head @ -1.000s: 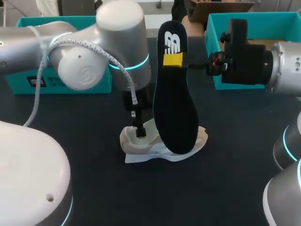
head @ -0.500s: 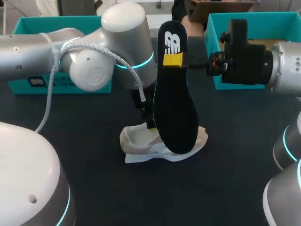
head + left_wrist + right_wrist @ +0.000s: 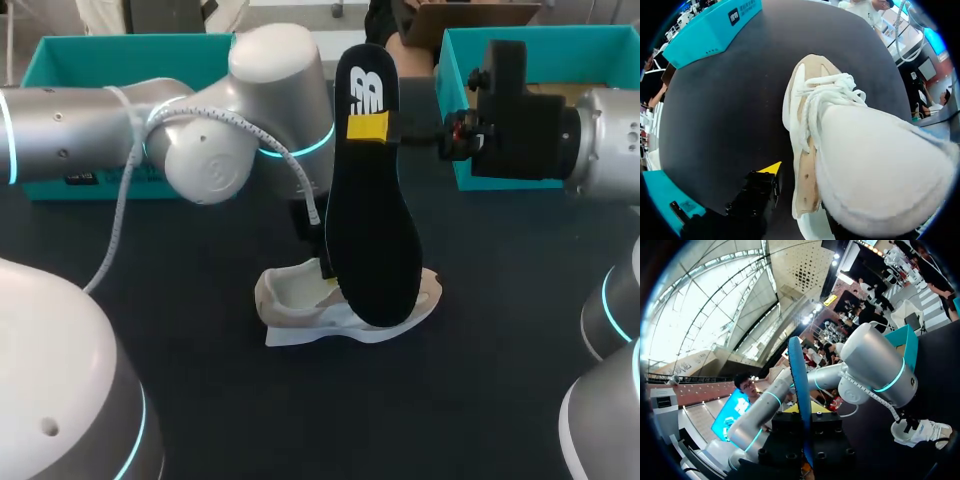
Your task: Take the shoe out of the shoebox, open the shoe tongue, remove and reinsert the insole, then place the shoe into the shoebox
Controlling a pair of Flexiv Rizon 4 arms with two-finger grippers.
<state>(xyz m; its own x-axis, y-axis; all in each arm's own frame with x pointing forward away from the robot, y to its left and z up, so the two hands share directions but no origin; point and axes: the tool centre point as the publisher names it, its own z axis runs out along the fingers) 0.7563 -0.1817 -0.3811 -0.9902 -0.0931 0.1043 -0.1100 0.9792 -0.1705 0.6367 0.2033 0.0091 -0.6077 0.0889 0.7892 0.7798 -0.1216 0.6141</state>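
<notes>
Holding the insole (image 3: 372,230) upright, toe-end down, clear of the shoe (image 3: 295,298) mid-table, the R gripper (image 3: 375,128) is clamped on its heel end at 12 o'clock. L gripper (image 3: 320,262) is part open at the shoe's opening; whether it's closing can't be told. Insole should be tilted toward 3 o'clock, toe fed in 1st.

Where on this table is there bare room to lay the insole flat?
Bare table on the shoe's near side, and between the shoe and the right teal box. Crowded over the shoe: left arm and the insole in the right gripper.
</notes>
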